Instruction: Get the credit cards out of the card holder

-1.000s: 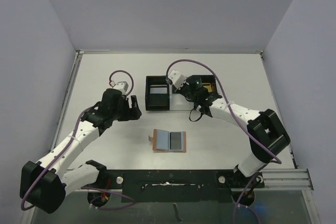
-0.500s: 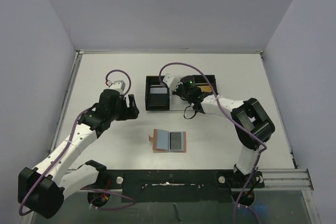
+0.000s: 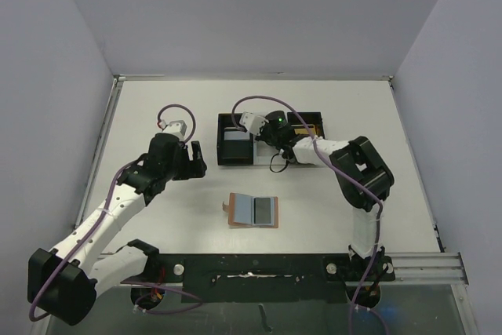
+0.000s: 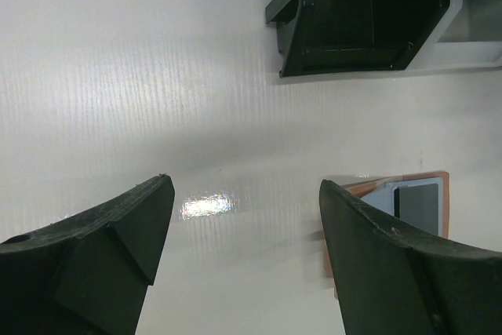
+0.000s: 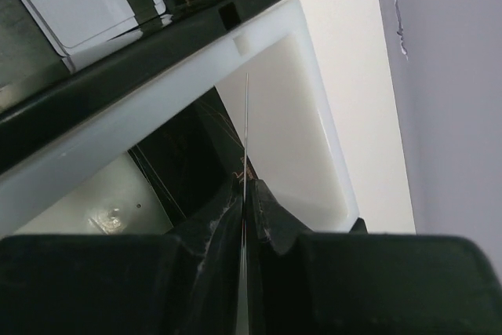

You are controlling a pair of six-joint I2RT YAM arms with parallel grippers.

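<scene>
Over the middle of the tray (image 5: pixel 157 111), your right gripper (image 5: pixel 245 186) pinches a card (image 5: pixel 246 127) edge-on; releasing it there looks next. Your left gripper (image 4: pixel 243 186) hangs spread near the wallet (image 3: pixel 252 211).

Top external camera: looking steeply down from above and behind the arm bases, standing far back and taking in the whole table (image 3: pixel 157 115), tray (image 3: pixel 220 140) and card holder (image 3: pixel 253 210). Left wrist camera: hanging at middling height, facing down past the left gripper (image 4: pixel 243 184), catching the same tray's corner and the card holder's edge. Right wrist camera: sitting very near the tray, sighting along the right gripper (image 5: pixel 245 186) and an edge-on credit card (image 5: pixel 247 131) into the white middle compartment.
</scene>
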